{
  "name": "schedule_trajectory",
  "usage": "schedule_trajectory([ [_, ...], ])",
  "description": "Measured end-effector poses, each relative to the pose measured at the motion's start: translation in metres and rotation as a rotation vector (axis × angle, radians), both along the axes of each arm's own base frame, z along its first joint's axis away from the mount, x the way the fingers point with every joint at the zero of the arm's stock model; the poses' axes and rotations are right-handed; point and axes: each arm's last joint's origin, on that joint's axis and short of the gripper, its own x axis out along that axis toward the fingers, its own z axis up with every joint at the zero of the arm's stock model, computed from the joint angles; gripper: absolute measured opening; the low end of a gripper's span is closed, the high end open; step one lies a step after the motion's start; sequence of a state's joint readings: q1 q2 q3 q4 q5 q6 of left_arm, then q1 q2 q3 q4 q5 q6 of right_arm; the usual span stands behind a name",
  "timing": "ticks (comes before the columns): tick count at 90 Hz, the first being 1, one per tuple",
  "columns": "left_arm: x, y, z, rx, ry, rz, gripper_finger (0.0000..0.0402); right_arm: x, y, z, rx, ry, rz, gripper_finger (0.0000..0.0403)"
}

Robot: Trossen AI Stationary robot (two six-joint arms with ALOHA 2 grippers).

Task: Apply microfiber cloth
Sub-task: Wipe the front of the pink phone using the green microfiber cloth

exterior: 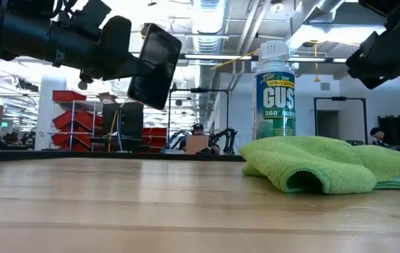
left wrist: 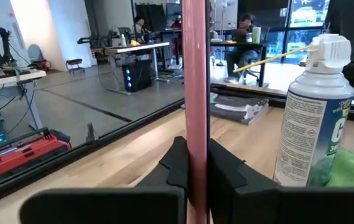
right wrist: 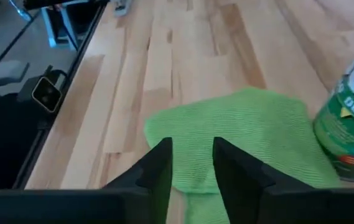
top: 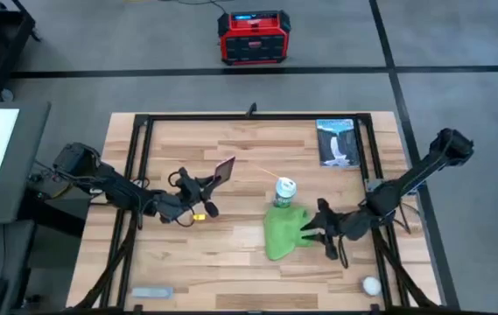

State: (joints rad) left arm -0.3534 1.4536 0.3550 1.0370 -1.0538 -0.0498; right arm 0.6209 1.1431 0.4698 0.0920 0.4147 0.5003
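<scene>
Right gripper (top: 312,229) fingers parted, nothing held, at the microfiber cloth (top: 284,231) edge, cloth crumpled on table (top: 231,254). Spray can (top: 285,192) touches the cloth's far side. Left gripper (top: 216,178) clamps pink phone (top: 225,170) aloft.

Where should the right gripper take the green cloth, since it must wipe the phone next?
Probably the raised fold at the microfiber cloth's edge nearest the right gripper, coming from above: it lies crumpled beside the spray can, leaving that side free.
</scene>
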Motion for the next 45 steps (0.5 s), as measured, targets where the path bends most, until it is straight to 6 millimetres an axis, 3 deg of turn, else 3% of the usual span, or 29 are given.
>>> schedule_trajectory([
  [25,0.000,0.000,0.000,-0.002,0.001,-0.001,0.0004,0.012,-0.006,-0.006,-0.025,0.079,-0.047,0.0218],
  [45,0.000,0.000,-0.002,-0.010,0.007,0.000,0.0004,0.025,-0.005,-0.011,-0.079,0.192,-0.069,0.0228],
])
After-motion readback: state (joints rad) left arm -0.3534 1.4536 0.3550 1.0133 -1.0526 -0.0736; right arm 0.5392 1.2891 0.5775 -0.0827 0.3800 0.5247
